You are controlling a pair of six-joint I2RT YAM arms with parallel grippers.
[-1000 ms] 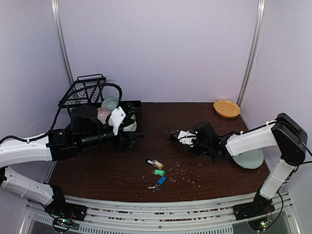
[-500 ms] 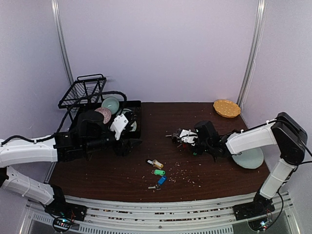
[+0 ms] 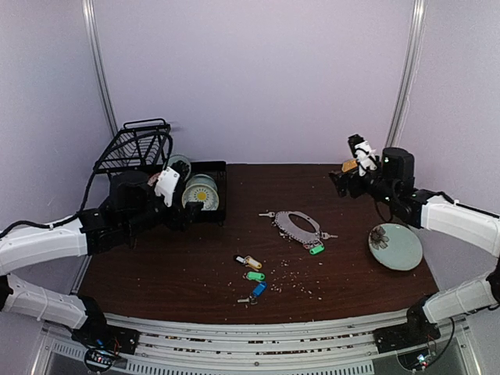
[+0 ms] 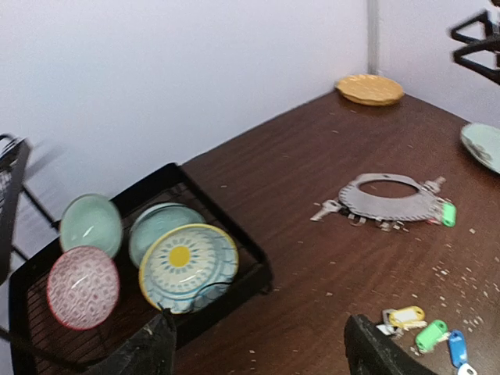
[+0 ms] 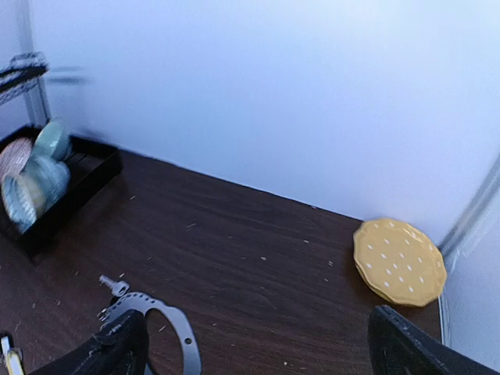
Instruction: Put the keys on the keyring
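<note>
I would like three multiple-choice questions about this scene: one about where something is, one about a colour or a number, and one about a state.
1. Where does the keyring lie?
A. in the dish rack
B. flat on the table, between the two arms
C. on the yellow plate

2. What colour is the tag on the key at the keyring?
A. green
B. red
C. white

3. How do the fingers of the right gripper stand?
A. shut on the keyring
B. shut on a plate
C. open, holding nothing

Answers:
1 B: the top view shows it on the bare wood of the table, apart from the dish rack and the yellow plate.
2 A: the left wrist view also shows a green tag at its rim.
3 C: its wrist view shows both fingers wide apart with only table between.
</note>
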